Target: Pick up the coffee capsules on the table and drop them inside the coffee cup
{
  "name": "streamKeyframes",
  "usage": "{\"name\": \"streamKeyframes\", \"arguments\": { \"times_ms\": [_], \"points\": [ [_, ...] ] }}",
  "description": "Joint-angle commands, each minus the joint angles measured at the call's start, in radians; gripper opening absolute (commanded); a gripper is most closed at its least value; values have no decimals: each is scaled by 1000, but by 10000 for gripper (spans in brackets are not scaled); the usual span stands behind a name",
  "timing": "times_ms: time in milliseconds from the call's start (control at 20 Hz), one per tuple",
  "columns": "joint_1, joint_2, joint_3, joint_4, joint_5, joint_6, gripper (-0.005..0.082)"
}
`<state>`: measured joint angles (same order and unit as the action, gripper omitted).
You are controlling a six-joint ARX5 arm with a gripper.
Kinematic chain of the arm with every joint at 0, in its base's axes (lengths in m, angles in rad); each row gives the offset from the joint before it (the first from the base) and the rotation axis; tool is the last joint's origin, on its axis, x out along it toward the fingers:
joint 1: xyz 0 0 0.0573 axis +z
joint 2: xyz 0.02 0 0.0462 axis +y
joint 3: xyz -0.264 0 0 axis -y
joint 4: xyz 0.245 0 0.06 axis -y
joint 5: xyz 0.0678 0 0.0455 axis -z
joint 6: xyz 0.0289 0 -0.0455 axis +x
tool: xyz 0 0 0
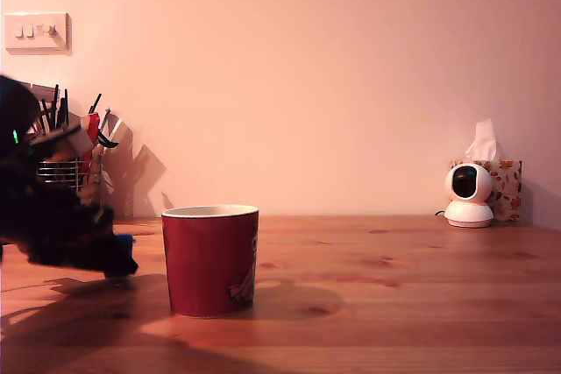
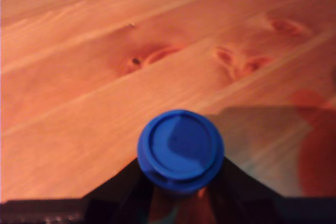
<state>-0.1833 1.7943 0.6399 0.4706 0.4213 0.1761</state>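
no readable writing is seen. a dark blue coffee capsule (image 2: 180, 150), round with a rimmed flat face, is clamped in the gripper (image 2: 178, 195) above the table (image 2: 79, 77), left of the red coffee cup (image 1: 210, 260) in the exterior view.

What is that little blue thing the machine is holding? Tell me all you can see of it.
The blue capsule is a small round pod of what looks like smooth plastic, with a flat circular face ringed by a raised rim. It sits between the dark fingers, face outward, partly in shadow, with the wooden table behind it. In the exterior view only a blue sliver shows at the blurred arm's tip, left of the red cup and apart from it.
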Motion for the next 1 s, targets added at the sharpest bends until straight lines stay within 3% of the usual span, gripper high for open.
{"name": "streamKeyframes", "arguments": {
  "times_ms": [0,400,600,950],
  "points": [
    [-3,-53,-2,-34,15,8,177],
    [-3,-247,-2,-256,53,17,178],
    [-20,-333,-2,-372,78,83,178],
    [-84,-424,-2,-418,113,94,178]
  ]
}}
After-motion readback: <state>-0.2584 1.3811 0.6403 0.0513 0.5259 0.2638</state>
